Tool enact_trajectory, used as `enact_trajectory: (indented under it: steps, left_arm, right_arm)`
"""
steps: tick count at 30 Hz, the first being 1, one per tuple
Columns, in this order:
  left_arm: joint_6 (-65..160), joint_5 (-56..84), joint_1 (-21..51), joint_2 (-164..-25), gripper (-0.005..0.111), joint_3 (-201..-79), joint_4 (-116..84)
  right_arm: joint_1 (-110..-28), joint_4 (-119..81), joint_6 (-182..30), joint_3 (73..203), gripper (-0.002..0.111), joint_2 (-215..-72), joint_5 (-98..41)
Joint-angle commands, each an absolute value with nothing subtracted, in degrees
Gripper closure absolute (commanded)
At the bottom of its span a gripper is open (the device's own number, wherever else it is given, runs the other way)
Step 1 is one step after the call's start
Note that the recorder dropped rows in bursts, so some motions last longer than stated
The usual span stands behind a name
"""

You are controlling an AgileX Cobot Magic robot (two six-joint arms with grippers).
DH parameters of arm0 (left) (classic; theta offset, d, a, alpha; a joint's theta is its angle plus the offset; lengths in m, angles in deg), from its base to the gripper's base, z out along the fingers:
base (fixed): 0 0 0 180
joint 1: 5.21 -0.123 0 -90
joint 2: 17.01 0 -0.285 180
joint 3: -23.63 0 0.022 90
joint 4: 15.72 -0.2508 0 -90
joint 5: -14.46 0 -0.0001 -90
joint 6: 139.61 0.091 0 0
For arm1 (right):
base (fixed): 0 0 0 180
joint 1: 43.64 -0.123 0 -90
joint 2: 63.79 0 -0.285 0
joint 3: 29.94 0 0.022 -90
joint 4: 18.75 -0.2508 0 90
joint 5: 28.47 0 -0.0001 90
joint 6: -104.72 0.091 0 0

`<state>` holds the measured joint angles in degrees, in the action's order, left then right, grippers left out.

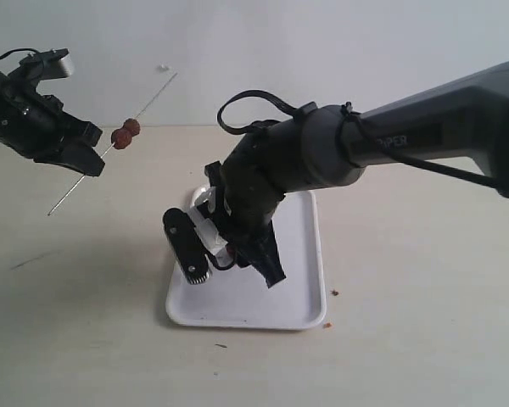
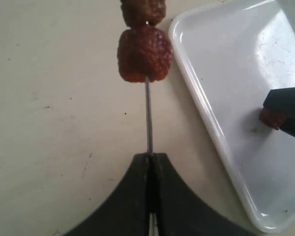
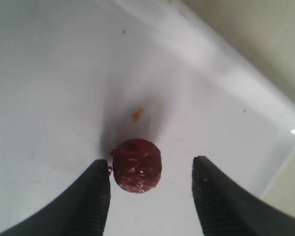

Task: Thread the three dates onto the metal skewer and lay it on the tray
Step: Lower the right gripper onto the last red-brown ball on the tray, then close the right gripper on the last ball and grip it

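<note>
Pale beige tabletop (image 1: 407, 356) against a plain white wall formed the workspace. The white rectangular tray (image 1: 299, 292) lay flat near the middle of the surface.

Left gripper (image 2: 151, 157): clenched on the metal skewer (image 2: 148, 118), raised above the surface beyond the tray's left edge. The rod slanted through the closed jaws, with both ends projecting clear of the gripper. Two dates (image 2: 144, 54) sat threaded on the skewer, touching each other, a short way along the rod from the fingertips – bare metal showed between them and the jaws.

Right gripper (image 3: 151, 169): released, lowered over the tray near its left edge. The jaws stood apart, one on either side of the third date (image 3: 136, 164). One finger (image 3: 99, 191) was at the fruit's side; whether it touched could not be determined. A clear gap remained at the other finger.

The third date rested on the tray floor, inward from the rim and near a rounded corner. A small orange fragment (image 3: 136, 115) lay on the tray just beside it. Reddish crumbs (image 1: 327, 324) lay on the tabletop at the tray's near right corner.
</note>
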<state>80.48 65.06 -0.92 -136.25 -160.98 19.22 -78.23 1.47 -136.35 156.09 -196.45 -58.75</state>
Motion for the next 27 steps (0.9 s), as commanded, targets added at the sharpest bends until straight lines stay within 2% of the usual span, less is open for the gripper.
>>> enact_trajectory:
  steps: [1,27]
  left_arm:
    - [80.63,64.8,-0.93,-135.54,0.107,-161.24,19.94]
    - [80.63,64.8,-0.93,-135.54,0.107,-161.24,20.99]
  right_arm:
    - [-78.3,1.69,-136.81,156.1,0.061,-196.42,-58.61]
    - [-78.3,0.12,-136.71,156.1,0.062,-196.42,-59.93]
